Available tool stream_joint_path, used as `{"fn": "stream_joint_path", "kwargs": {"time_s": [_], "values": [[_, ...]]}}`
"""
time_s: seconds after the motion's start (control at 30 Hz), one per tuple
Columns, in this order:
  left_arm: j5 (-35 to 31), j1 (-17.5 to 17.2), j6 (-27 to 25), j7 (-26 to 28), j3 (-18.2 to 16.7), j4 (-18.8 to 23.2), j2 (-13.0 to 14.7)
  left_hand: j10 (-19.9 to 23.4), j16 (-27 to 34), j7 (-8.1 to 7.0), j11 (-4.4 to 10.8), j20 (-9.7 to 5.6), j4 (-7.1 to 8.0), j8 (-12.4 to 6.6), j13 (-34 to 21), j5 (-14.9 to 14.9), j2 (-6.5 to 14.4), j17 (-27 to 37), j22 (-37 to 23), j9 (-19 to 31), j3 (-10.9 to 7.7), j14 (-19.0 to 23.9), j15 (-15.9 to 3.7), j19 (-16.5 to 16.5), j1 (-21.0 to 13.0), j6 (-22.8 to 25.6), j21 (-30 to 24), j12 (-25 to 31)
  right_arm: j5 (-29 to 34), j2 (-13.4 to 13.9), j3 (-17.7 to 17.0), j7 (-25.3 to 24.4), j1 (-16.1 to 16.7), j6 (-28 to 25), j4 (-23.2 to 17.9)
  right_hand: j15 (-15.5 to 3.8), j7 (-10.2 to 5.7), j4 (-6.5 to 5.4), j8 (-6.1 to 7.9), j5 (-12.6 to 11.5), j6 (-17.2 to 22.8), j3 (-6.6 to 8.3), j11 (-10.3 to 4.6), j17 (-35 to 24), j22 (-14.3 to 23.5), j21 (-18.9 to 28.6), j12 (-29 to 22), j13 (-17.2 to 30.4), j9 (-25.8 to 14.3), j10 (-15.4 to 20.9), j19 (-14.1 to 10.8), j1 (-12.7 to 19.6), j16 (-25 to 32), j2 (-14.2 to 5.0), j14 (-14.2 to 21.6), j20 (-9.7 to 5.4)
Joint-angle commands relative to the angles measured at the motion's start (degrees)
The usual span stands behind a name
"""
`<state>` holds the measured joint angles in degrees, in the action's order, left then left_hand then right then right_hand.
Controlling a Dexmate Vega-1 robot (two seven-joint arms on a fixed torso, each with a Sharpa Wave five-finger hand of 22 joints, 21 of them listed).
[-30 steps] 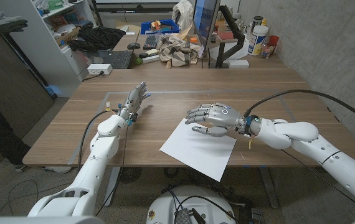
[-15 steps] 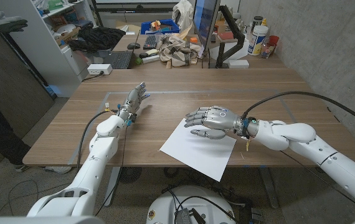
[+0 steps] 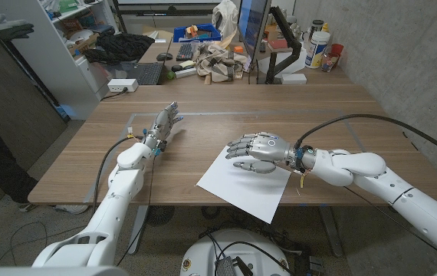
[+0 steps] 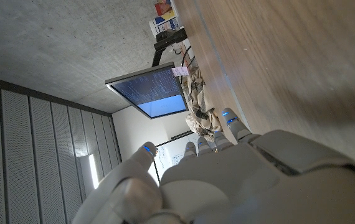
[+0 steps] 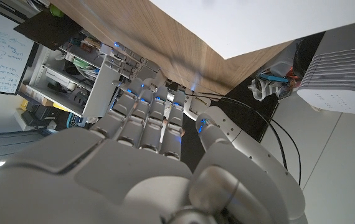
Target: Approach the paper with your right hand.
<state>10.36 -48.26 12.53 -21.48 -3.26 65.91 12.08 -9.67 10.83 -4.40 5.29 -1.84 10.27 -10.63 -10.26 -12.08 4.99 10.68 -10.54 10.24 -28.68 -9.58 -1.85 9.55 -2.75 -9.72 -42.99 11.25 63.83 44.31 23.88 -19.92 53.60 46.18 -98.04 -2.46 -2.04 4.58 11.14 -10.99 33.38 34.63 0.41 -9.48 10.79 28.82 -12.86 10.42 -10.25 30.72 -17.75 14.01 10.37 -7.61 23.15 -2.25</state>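
While the left hand [image 3: 165, 125] waits with fingers apart above the worktop [image 3: 341, 115], the right hand [image 3: 257, 152] hovers, fingers loosely spread and empty, above the paper [image 3: 241, 188].

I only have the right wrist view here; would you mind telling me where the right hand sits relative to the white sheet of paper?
Observer: In the head view, the right hand is over the far edge of the white sheet of paper, palm down, fingers apart and holding nothing.
Operator: Thank you. How does the sheet lie on the table?
Observer: It lies flat on the wooden table, turned at an angle, one corner reaching the near edge.
Operator: And where is the left hand?
Observer: The left hand is apart from the paper, on the robot's left, with open fingers pointing away from the robot.
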Motion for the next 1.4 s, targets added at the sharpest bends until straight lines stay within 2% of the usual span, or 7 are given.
{"fn": "stream_joint_path", "kwargs": {"time_s": [0.03,0.37,0.8,0.97,1.4], "values": [[0.2,-0.46,-0.07,-0.12,-0.45,0.48,0.23,-1.1,0.19,-0.33,0.37,-2.72,-0.05,-0.24,-0.12,-0.11,4.38,0.07,-0.06,0.35,-0.33,-4.6,-3.07,6.61,0.15,-2.77,0.09,0.1,0.73,0.21,1.18,-0.64,-0.57,-0.99,0.35,-3.04,-0.05,0.38,-0.25,0.19,0.5,0.22,-0.03,-0.08,0.23,-0.12,0.28,0.12,-0.31,0.2,-0.48,0.76,-0.1,0.11,0.58,-2.46],[0.25,-0.54,0.07,-0.4,-0.62,0.35,0.39,-1.14,0.18,-0.32,0.36,-2.69,-0.05,-0.23,-0.12,-0.1,4.37,0.07,-0.07,0.35,-0.39,-4.61,-3.1,6.64,0.16,-2.84,0.22,0.09,0.76,0.3,1.92,-0.3,-0.64,-1.64,0.47,-3.04,-0.05,0.71,-0.26,0.27,0.53,0.46,-0.22,-0.08,0.24,-0.16,0.36,0.13,-0.31,0.16,-0.48,0.97,-0.12,0.14,0.6,-2.43],[0.44,-1.88,-0.72,-0.46,-1.27,2.55,1.07,-1.03,0.19,-0.26,0.3,-2.71,-0.02,-0.24,-0.12,-0.09,4.37,0.08,-0.08,0.35,-0.43,-4.58,-3.09,6.57,0.22,-2.83,0.32,0.13,1.65,0.01,3.0,-0.66,-0.98,-2.67,0.56,-3.11,-0.13,1.06,-0.26,0.34,0.62,0.76,-0.21,-0.08,0.25,-0.18,0.38,0.13,-0.32,0.26,-0.53,1.23,-0.11,0.11,0.71,-2.42],[0.42,-1.95,-0.86,-0.78,-1.31,2.52,1.31,-1.0,0.19,-0.26,0.35,-2.74,-0.01,-0.25,-0.12,-0.09,4.36,0.08,-0.09,0.35,-0.44,-4.59,-3.07,6.53,0.24,-2.83,0.36,0.14,3.61,0.07,3.09,-2.56,-0.29,-4.4,-0.27,-3.14,-0.2,1.2,-0.26,0.36,0.65,0.94,-0.14,-0.08,0.26,-0.19,0.42,0.13,-0.32,0.22,-0.55,1.37,-0.13,-0.01,0.71,-2.45],[0.5,-1.74,-0.88,-1.44,-1.49,1.75,1.58,-1.04,0.18,-0.33,0.36,-2.83,0.01,-0.25,-0.12,-0.07,4.33,0.09,-0.1,0.35,-0.44,-4.61,-3.15,6.49,0.32,-2.83,0.46,0.12,3.23,0.12,4.42,-1.7,-0.4,-5.51,0.02,-3.1,-0.22,1.83,-0.31,0.54,0.61,1.09,-0.12,-0.07,0.26,-0.17,0.44,0.13,-0.32,0.39,-0.75,1.62,-0.12,0.5,0.9,-2.46]]}}
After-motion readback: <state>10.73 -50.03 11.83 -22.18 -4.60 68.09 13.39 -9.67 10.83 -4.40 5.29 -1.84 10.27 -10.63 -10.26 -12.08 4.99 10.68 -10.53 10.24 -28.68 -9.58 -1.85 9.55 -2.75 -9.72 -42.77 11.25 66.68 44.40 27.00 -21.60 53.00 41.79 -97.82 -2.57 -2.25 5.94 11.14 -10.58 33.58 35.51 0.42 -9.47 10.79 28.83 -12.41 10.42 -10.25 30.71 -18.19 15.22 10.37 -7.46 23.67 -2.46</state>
